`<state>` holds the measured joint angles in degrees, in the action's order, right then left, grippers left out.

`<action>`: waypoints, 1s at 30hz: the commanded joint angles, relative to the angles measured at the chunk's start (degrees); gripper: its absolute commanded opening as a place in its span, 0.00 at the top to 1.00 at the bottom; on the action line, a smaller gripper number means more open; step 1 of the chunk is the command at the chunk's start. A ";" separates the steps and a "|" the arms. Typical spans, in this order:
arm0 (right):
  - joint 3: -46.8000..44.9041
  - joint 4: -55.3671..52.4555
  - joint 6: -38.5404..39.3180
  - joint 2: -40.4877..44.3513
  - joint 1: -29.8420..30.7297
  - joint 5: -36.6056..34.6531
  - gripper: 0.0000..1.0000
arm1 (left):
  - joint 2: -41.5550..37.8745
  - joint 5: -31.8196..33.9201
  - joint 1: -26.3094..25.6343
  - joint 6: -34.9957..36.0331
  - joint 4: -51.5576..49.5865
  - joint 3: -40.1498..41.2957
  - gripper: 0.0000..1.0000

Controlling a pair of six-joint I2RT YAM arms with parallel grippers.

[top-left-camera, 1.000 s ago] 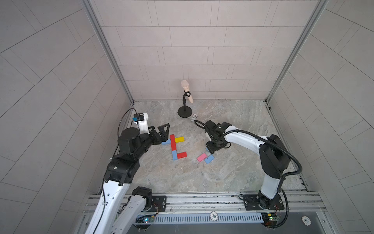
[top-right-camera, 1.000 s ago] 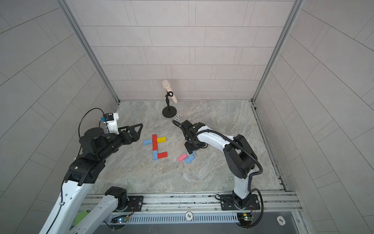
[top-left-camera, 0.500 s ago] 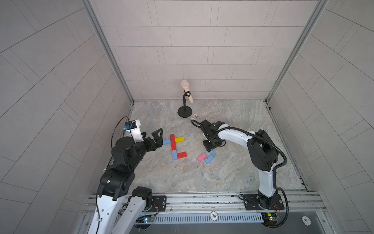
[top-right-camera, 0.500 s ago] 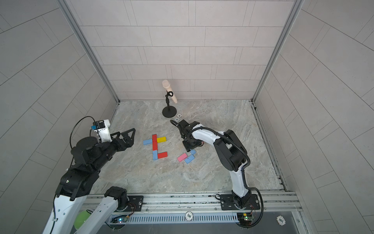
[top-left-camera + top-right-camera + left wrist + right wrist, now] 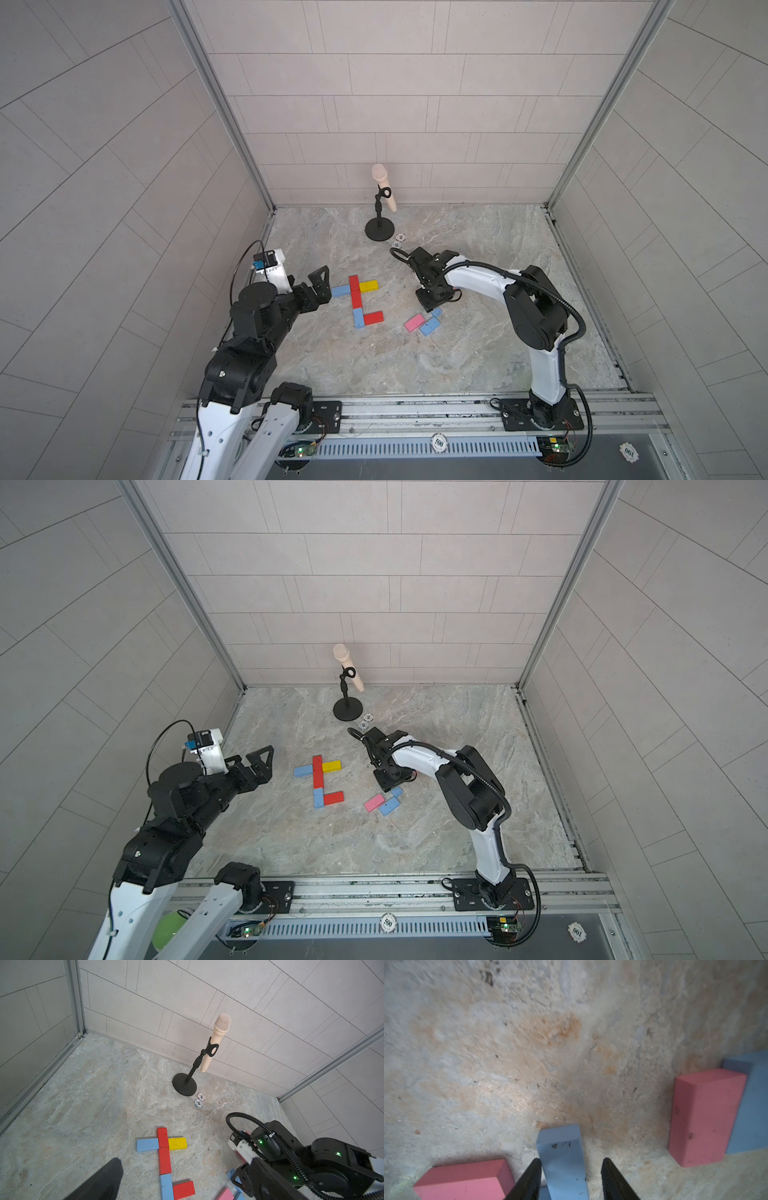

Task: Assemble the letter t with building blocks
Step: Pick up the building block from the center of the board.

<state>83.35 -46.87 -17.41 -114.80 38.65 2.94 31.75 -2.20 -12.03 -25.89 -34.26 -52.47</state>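
Several building blocks lie joined on the stone floor in both top views: a red upright (image 5: pixel 354 291), a light blue arm (image 5: pixel 340 291), a yellow arm (image 5: pixel 368 286), a light blue lower piece (image 5: pixel 358 318) and a red foot (image 5: pixel 373 318). A pink block (image 5: pixel 414 322) and a light blue one (image 5: pixel 429 328) lie loose to the right. My right gripper (image 5: pixel 571 1160) points down and straddles a small light blue block (image 5: pixel 560 1153). One finger touches it and the other stands off with a gap. My left gripper (image 5: pixel 321 286) hangs wide open and empty, left of the joined blocks.
A microphone on a black stand (image 5: pixel 380 226) stands at the back wall, with two poker chips (image 5: pixel 400 237) beside its base. Pink blocks (image 5: pixel 704 1118) (image 5: pixel 463 1180) lie on either side of the right gripper. Tiled walls close in three sides.
The right jaws have narrowed around the small light blue block. The left arm has drawn back to the left, away from the joined blocks, still open.
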 commanded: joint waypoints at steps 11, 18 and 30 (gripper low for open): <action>-0.43 -0.06 -1.25 -1.95 0.69 -0.74 0.59 | -0.64 2.11 -0.10 0.58 -1.77 0.70 0.00; 0.07 -0.19 -1.95 -1.91 0.81 -1.10 0.73 | -0.60 2.44 -0.10 0.84 -2.03 0.70 0.00; 8.61 -3.86 -9.25 -2.62 0.21 -0.40 0.82 | -2.03 2.46 -0.10 2.77 -0.46 1.97 0.00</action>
<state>88.95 -48.45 -22.76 -115.81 39.07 2.61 30.68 -0.16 -12.03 -24.58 -35.81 -51.44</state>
